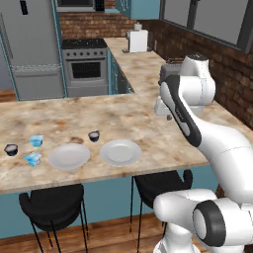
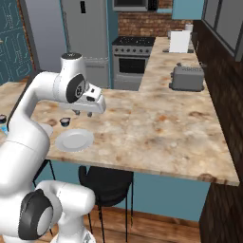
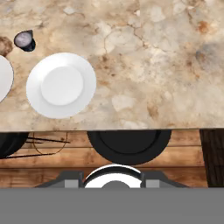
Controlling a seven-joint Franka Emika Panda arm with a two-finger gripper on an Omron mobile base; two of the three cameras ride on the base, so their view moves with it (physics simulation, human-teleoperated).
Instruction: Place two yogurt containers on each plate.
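Marbled counter [image 1: 123, 116] bearing two plates [image 1: 68, 156] [image 1: 120, 152] side by side near its front edge. Two blue cups [image 1: 36, 141] [image 1: 33, 159] and two dark cups [image 1: 11, 149] [image 1: 94, 135] stand directly on it; a toaster [image 2: 187, 78] sits far back.

Counter [image 1: 148, 74]: L-shaped, mottled tan stone over teal cabinets.
Stools [image 1: 52, 202]: two, black, tucked under the counter's near edge.
Toaster [image 2: 187, 78]: grey, on the counter by the brick wall.
Oven [image 1: 86, 69]: steel, with a cooktop.
Fridge [image 1: 32, 44]: steel, left of the oven.
Floor [image 3: 183, 153]: wood planks.
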